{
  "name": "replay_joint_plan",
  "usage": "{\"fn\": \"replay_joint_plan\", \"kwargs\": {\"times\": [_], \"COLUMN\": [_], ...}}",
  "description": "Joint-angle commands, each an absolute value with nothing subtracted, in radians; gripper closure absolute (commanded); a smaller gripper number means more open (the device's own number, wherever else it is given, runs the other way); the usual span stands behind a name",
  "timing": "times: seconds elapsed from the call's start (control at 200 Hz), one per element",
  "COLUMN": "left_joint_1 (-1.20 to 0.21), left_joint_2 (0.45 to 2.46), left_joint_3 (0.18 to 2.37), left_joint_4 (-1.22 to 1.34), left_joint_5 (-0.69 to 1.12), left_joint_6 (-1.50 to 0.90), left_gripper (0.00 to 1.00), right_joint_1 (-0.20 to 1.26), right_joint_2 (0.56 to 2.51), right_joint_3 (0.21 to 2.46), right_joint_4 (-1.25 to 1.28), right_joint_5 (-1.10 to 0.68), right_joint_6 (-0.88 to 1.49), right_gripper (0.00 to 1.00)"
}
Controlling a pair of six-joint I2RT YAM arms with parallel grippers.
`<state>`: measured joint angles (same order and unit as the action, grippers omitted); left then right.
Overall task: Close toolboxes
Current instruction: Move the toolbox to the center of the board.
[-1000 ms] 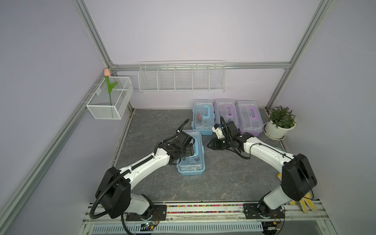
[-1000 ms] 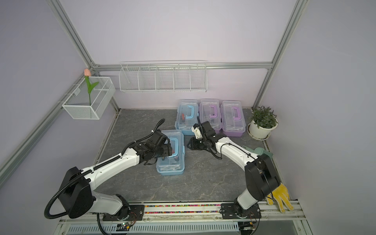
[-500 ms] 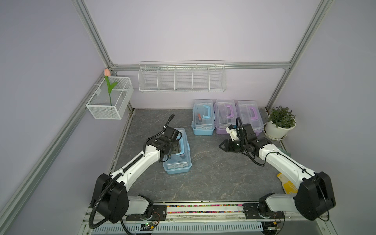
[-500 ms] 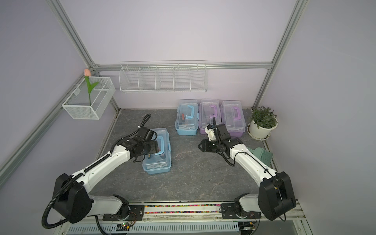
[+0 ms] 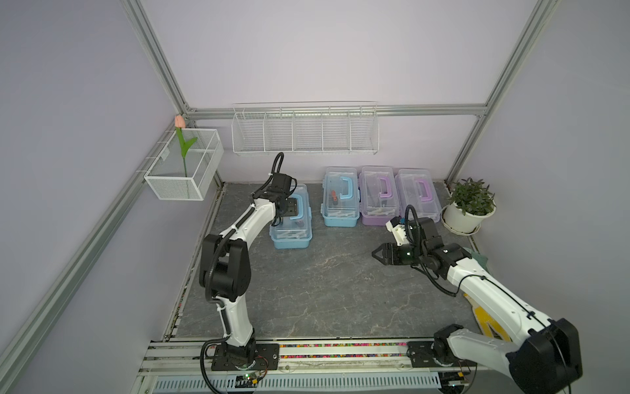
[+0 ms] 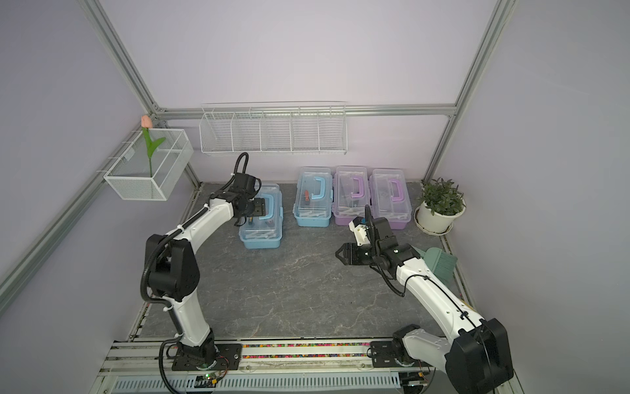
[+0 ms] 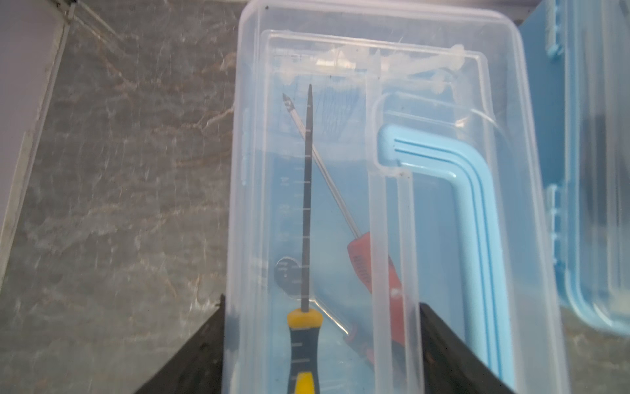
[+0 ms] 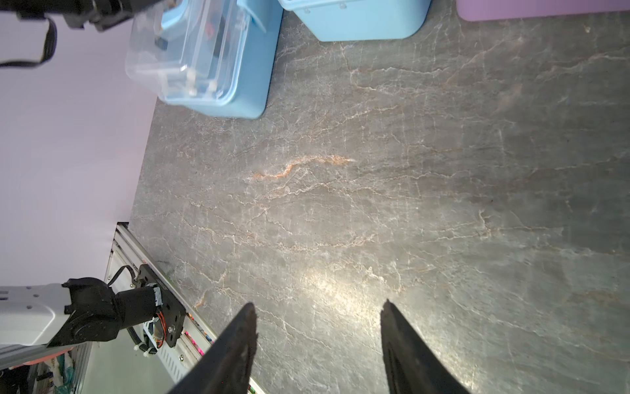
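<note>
As the toolbox (image 5: 293, 235) looked light and slick, my left gripper (image 7: 322, 302) clamped its lid (image 7: 266, 136) while my right gripper (image 8: 318, 302) gaped empty.

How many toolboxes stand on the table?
4. The lone light blue toolbox stands apart, leftmost; the back-wall row holds the second light blue toolbox and two purple toolboxes. None looks hidden.

Robot lab cell: alu frame (image 5: 426, 110), lilac wall panels (image 5: 324, 51), 2-arm base rail (image 5: 341, 353).
</note>
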<state>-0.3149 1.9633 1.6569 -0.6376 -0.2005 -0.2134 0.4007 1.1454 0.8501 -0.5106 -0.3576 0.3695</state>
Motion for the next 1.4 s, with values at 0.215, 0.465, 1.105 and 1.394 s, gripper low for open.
{"fn": "replay_joint_plan", "kwargs": {"times": [0.215, 0.465, 1.105, 1.394], "left_joint_1": [-0.326, -0.345, -0.345, -0.344], "left_joint_2": [2.188, 2.283, 1.970, 1.461], "left_joint_3": [1.811, 1.882, 1.692, 1.150], "left_joint_4": [-0.558, -0.512, -0.368, -0.171], "left_joint_5": [-0.078, 0.002, -0.051, -0.306], "left_joint_6": [-0.158, -0.051, -0.066, -0.119], "left_gripper": [1.00, 1.00, 0.01, 0.01], "right_joint_1": [0.389, 0.381, 0.294, 0.179], "right_joint_2": [1.065, 1.062, 1.145, 1.101], "right_joint_3": [0.813, 0.810, 0.818, 0.509], "right_joint_4": [-0.592, -0.594, -0.408, 0.187], "right_joint_5": [-0.313, -0.298, -0.194, 0.127], "right_joint_6": [0.321, 0.310, 0.270, 0.171], "right_gripper": [0.40, 0.40, 0.02, 0.11]}}
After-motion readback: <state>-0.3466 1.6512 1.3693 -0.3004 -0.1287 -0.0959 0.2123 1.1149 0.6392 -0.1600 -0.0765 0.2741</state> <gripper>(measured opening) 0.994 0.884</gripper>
